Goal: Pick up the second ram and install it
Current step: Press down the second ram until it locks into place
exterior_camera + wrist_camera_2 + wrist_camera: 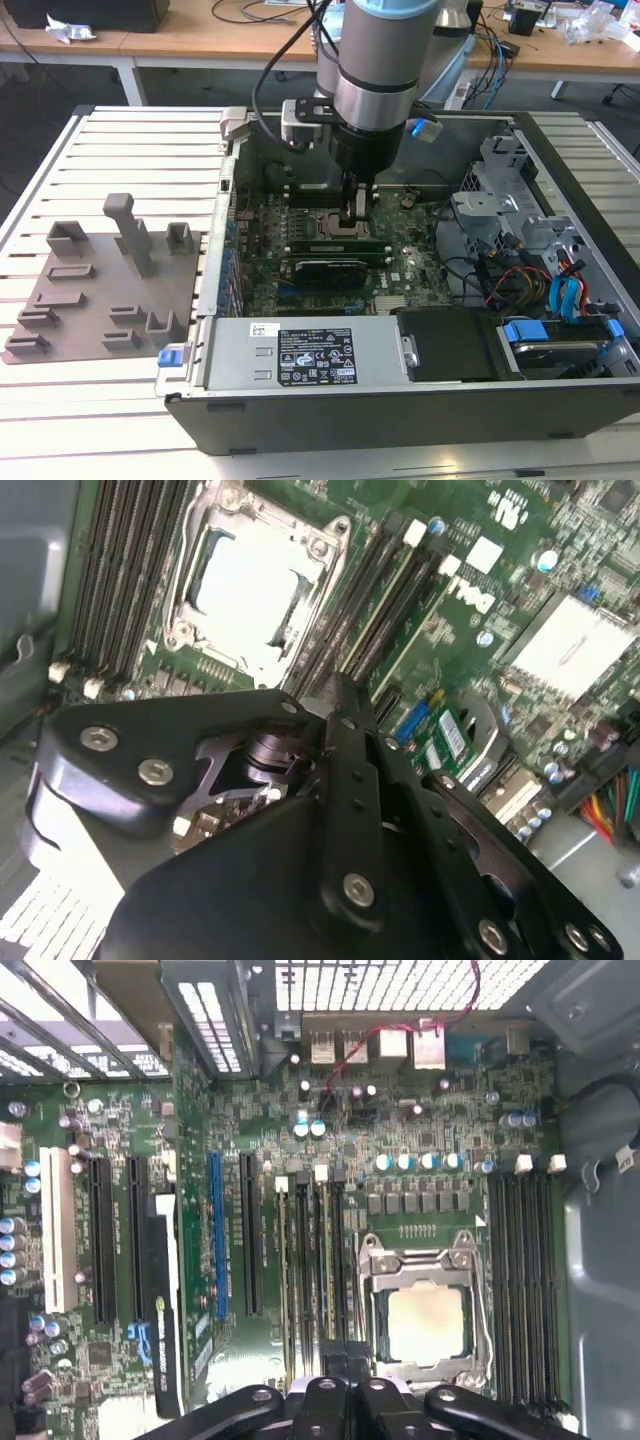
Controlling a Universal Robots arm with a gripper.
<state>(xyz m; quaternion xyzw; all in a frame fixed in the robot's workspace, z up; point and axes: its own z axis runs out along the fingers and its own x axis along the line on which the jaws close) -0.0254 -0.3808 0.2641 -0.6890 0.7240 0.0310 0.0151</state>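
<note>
While I hang inside the computer case point(520, 400), my claw point(357, 222) sits low over the motherboard's point(420, 1160) memory slots point(310, 1260), beside the CPU socket point(425, 1305). The second ram point(335, 243) lies seated on the board just by my fingertips (a green stick); my fingers are pinched together.

The arm hangs nearly vertical, wrist pointing straight down — its black claw point(356, 212) lowered, fingers drawn close together.

even, bright overhead light falls on the pale worktop point(110, 150) in the exterior view, with soft shadows inside the case point(560, 150). in both wrist views the cpu socket point(250, 580) glares white. the hand point(330, 780) looms dark and blurred in the second wrist view.
</note>
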